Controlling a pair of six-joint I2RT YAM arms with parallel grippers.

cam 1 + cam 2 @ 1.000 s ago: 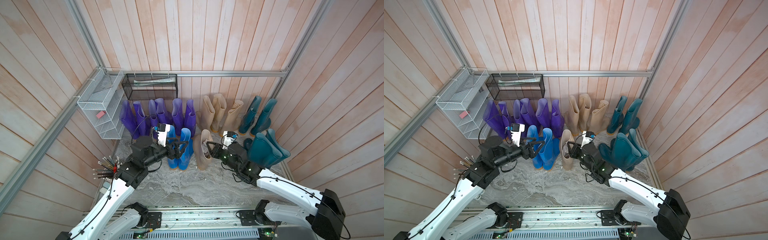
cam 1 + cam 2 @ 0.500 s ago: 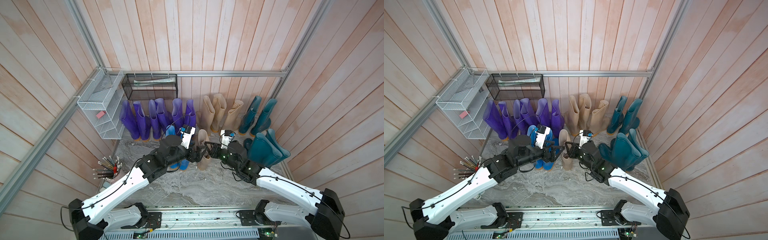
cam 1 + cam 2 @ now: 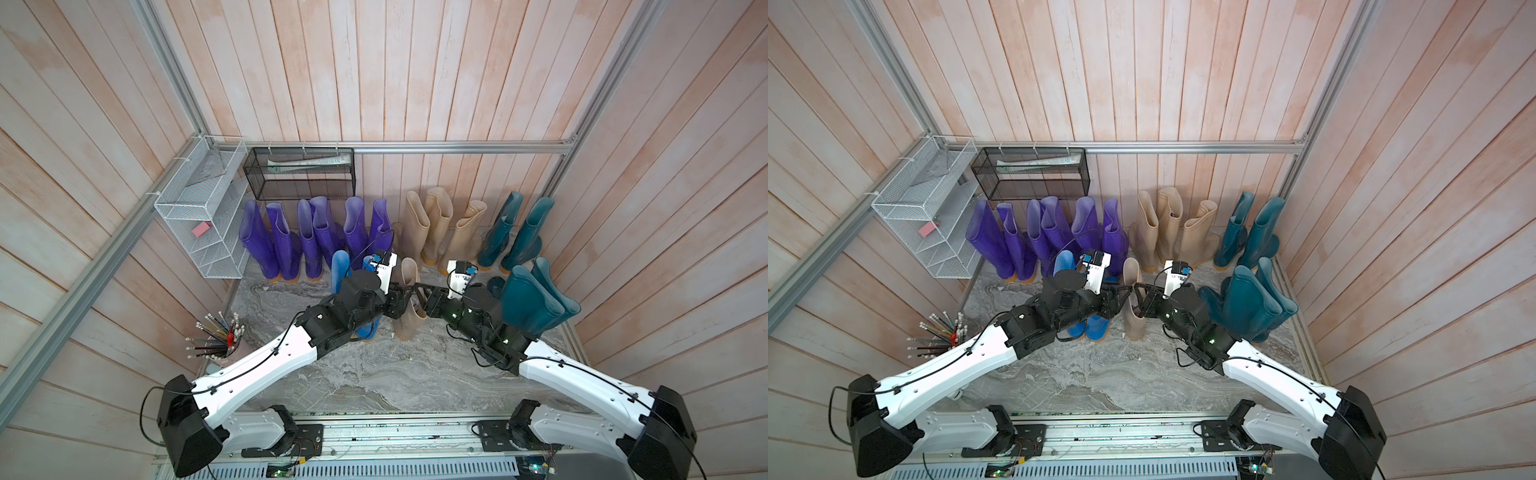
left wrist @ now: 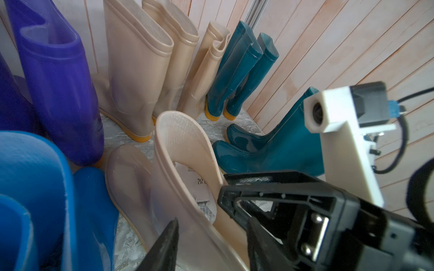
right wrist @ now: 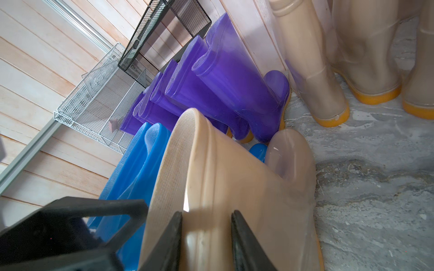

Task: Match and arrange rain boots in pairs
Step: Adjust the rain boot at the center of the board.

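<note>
**A:** Where does the odd one stand?

**B:** The lone beige boot [image 3: 409, 309] is upright in the middle of the floor [image 3: 374, 374]. The blue boots [image 3: 1090, 328] are just beside it at 9 o'clock. The nearer teal boots [image 3: 528, 299] are at 3 o'clock, and three more beige boots [image 3: 436, 228] line the wall at 12 o'clock.

**A:** And the jaws?

**B:** The right gripper [image 5: 206, 212] straddles the boot's cuff on the 3 o'clock side, with its jaws part open and not yet closed on the rubber. The left gripper [image 4: 212, 220] sits astride the cuff on the 9 o'clock side, seemingly with one finger inside and one outside. Its jaws are half apart, and I see no firm pinch there.

**A:** So what worries you?

**B:** Two arms on one floppy rim. If they pull different ways, the cuff will likely fold or slide out of the jaws, and the boot will drop or tip.

**A:** Onto what?

**B:** Probably the blue boots, since there's hardly any room at 9 o'clock. The left arm also reaches right over them, so a low sweep could topple them too.

**A:** Anything else?

**B:** The fingertips nearly meet over the opening, so closing or shifting could knock one gripper into the other. And once the boot is held only by its rim, the sole may swing and clip the leaning boot at 12 o'clock on the way there.
</note>
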